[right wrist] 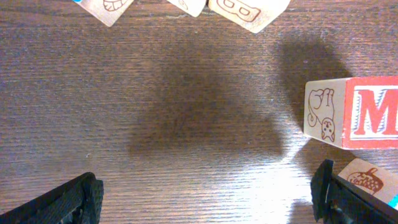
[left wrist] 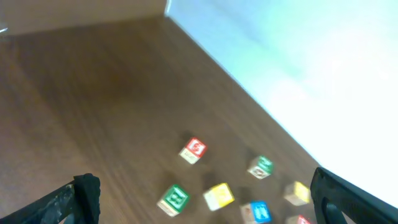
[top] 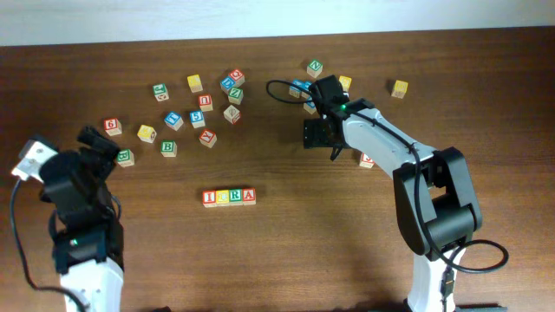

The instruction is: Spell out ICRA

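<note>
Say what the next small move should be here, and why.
Probably just draw the left gripper back toward its base and stop. The row of four blocks already reads I, C, R, A, side by side, and the left gripper is open and empty, like the right one.

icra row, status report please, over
Left gripper open, empty. Right gripper open, empty, beside M cube. ICRA row lined up, cubes touching. Nothing in the way.

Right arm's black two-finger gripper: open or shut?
Open. The right gripper has its fingers at opposite edges of its wrist view, only bare brown wooden table between them.
</note>
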Controlling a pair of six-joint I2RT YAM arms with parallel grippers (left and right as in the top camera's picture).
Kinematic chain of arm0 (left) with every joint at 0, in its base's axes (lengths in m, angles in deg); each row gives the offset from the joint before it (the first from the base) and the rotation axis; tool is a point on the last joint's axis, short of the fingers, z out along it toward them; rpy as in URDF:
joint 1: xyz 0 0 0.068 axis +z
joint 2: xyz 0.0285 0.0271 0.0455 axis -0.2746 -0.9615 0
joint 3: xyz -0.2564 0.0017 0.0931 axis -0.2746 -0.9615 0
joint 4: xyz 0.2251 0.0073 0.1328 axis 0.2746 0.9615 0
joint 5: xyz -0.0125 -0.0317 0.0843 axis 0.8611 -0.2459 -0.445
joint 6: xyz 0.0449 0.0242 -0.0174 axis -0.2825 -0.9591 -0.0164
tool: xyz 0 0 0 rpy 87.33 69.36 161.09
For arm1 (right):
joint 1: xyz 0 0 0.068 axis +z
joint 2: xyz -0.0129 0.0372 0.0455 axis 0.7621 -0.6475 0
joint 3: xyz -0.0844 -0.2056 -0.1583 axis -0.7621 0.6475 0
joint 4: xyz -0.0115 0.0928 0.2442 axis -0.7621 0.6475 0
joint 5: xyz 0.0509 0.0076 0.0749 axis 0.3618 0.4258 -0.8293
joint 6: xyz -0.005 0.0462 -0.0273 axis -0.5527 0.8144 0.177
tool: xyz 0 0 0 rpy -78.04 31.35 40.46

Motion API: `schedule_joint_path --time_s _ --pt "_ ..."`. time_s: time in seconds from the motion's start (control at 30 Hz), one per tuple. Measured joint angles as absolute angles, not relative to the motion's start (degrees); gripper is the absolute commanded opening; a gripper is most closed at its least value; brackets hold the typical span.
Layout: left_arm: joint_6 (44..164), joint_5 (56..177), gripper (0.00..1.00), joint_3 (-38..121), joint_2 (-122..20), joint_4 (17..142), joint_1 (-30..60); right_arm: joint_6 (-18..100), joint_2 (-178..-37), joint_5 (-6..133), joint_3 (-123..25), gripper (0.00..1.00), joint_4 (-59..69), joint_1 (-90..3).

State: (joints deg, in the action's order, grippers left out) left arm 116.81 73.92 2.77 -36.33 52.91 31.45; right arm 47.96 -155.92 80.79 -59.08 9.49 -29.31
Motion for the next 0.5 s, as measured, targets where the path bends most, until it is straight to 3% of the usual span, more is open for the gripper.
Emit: schedule_joint_path --time_s 0.23,0.5 --pt "116.83 73.96 0.99 -6.56 -25.01 49.08 23.67 47.96 -155.92 80.79 -59.08 0.98 9.49 -29.31" --pt "116.83 73.94 1.0 -18.93 -9.04 47.62 23.12 47.99 -155.92 80.79 -59.08 0.98 9.44 -29.31"
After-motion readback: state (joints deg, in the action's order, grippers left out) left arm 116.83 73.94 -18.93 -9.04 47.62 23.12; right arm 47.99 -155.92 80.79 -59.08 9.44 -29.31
